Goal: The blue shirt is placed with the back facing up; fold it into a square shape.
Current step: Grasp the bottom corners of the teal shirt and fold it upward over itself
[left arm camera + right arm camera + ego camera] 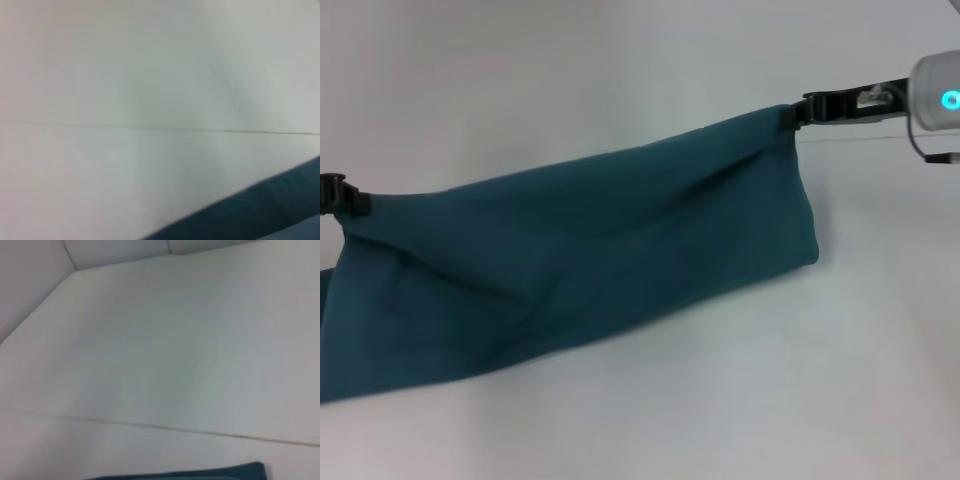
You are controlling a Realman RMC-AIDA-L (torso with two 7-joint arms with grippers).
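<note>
1. So, the blue shirt [590, 255] looks light and floppy. It sags between its two held corners, so my guess is corners or hems are the spots to grab.
2. Right gripper [792, 113] is clamped on the corner at about 2 o'clock; left gripper [350, 200] pinches the corner at 9 o'clock.
3. It's plain dark teal, no lettering showing, stretched in a long creased band across the white table [720, 400], low edge apparently resting on it.

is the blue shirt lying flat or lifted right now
Partly lifted. The blue shirt hangs stretched between the left end effector and right end effector, each pinching a top corner; its lower edge appears to rest on the table.
</note>
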